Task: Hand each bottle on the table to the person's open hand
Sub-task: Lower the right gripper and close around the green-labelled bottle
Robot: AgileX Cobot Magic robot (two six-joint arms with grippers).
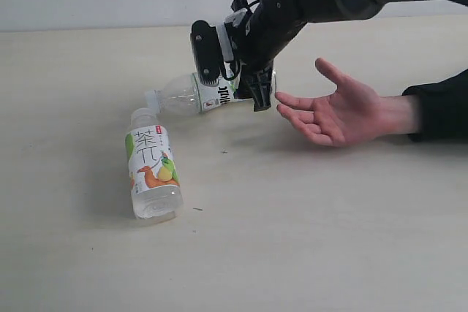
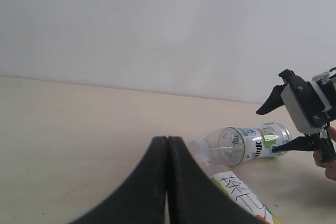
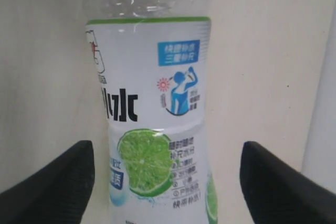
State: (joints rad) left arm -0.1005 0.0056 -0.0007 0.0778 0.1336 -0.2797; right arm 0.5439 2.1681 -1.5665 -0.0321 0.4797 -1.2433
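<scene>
The right gripper [image 1: 252, 93] straddles the lime bottle [image 1: 201, 94] lying on the table [image 1: 292, 217], jaws apart, so I'd say it's about to grasp: close, lift, carry to the nearby open hand [image 1: 333, 115], 1 more bottle [image 1: 152, 169] waiting

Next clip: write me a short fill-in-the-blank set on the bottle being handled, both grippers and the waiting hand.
1. The clear plastic bottle with the green lime label lies on its ____ on the pale beige table.
2. The right gripper straddles that bottle with its jaws ____, clear of the label on both sides.
3. The left gripper is ____ and holds nothing.
4. The person's bare open hand is held palm ____.

Missing words: side; open; shut; up.
</scene>
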